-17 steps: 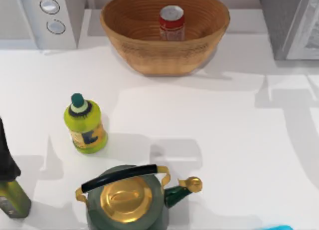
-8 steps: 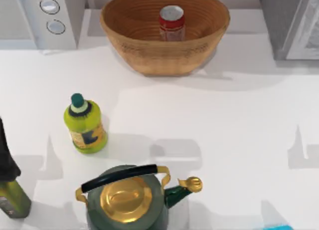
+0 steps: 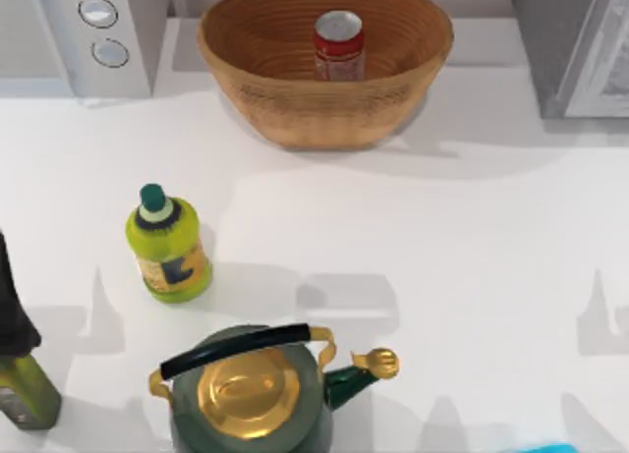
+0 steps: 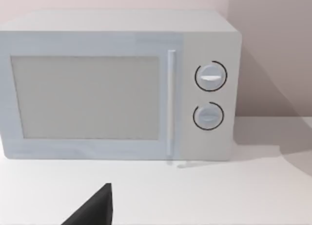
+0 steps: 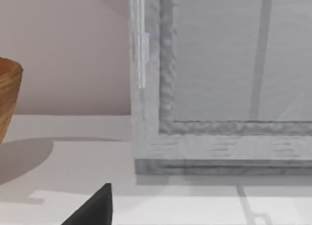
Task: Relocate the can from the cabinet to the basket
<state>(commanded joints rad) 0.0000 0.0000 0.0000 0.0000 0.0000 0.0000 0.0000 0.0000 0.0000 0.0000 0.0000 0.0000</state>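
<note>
Along the near edge of the table point(image 3: 442, 256), the green kettle point(image 3: 246, 394) and, just behind it, the yellow-green bottle point(image 3: 169, 247) sit exactly as they did a second ago. What has changed is on the right side. The broad arm shadow that lay by the far right corner has shrunk to thin shadows point(image 3: 595, 315) near the near right edge, which suggests the right arm has pulled back and up.

The left gripper point(image 4: 92, 210) hangs low over the table, facing the white appliance point(image 4: 117, 88) at the far left corner. The right gripper point(image 5: 92, 210) faces the cabinet point(image 5: 219, 88) at the far right corner. I cannot tell how far either is open, and neither shows anything in its grasp.

At the middle of the far edge, the can point(image 3: 338, 46) stands upright inside the basket point(image 3: 324, 109), unmoved. By my reading the transfer is done, and only parking the arms is left.
</note>
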